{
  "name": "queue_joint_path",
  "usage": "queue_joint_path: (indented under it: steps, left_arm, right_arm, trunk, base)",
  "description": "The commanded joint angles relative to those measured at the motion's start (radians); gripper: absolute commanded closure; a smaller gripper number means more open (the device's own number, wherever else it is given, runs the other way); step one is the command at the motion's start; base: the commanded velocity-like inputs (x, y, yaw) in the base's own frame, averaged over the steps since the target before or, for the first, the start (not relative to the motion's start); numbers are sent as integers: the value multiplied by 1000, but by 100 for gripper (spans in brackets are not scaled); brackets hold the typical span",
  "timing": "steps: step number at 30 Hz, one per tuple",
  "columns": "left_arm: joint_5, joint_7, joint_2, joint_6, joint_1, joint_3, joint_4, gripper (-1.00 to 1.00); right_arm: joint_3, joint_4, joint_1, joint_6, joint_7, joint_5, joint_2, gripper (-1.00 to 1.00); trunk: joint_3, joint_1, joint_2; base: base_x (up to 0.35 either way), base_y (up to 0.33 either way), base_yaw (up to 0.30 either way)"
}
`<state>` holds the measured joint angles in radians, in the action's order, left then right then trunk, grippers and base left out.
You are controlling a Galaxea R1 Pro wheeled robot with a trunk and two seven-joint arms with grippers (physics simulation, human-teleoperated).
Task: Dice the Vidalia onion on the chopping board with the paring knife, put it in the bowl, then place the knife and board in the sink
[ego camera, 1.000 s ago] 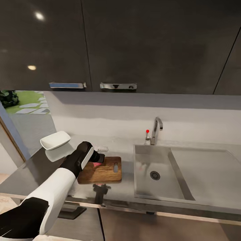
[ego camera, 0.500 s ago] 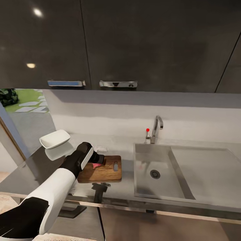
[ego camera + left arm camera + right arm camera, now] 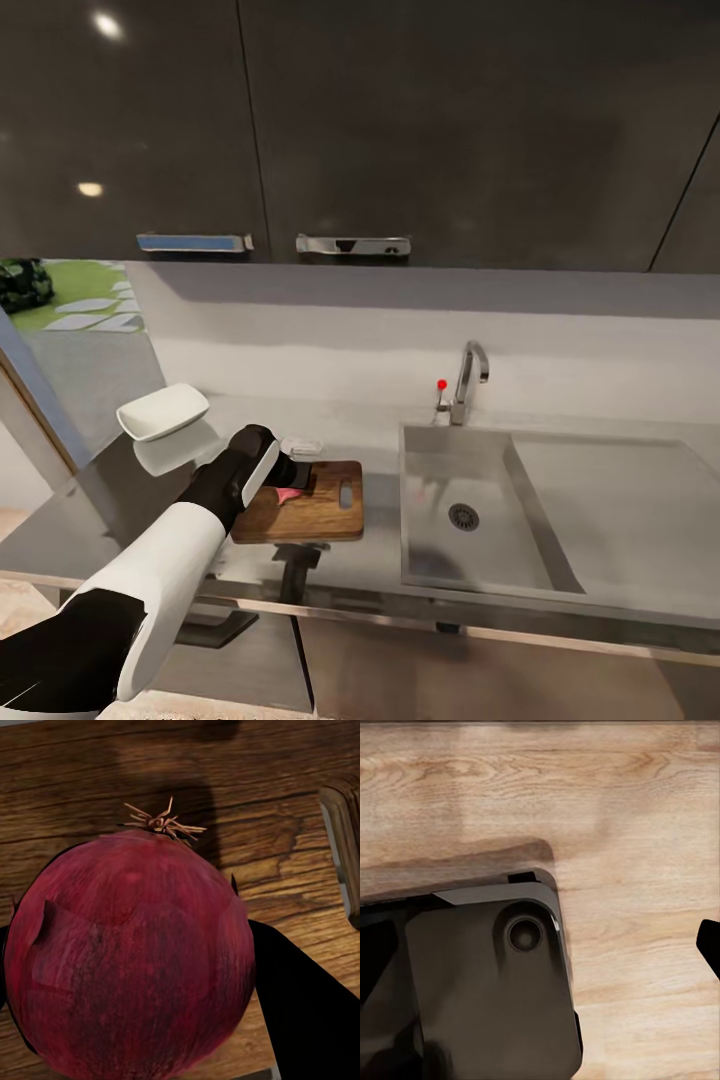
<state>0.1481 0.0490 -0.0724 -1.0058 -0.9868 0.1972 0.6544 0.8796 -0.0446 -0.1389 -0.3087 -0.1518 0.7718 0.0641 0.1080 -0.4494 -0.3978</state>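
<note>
While the view shifts, the left claw (image 3: 297,478) keeps the Vidalia onion (image 3: 131,960).

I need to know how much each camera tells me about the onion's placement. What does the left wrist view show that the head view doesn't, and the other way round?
The left wrist view gives the onion close up: dark red skin, dry root tuft, dark fingers at both its sides, wood grain behind.

The head view gives the setting: the whole board on the countertop, the bowl to its left, the sink to its right with the tap, and the left arm reaching over the board.

Both show the onion over the board, and the board's handle slot.
</note>
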Motion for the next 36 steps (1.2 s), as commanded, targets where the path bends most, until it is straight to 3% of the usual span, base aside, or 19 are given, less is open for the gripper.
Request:
queue_joint_path:
  steps: [1,36]
  left_arm:
    - [1,2,1,-4,-1,2,1,100]
    - [0,2,5,-4,-1,1,-6,100]
  right_arm:
    - [7,0,-1,-2,-5,11,0,-100]
    - [7,0,-1,-2,-5,10,0,-100]
  trunk:
    - [3,-1,-2]
    - [44,-1,-2]
  base:
    - [0,0,0]
    - [3,5,0]
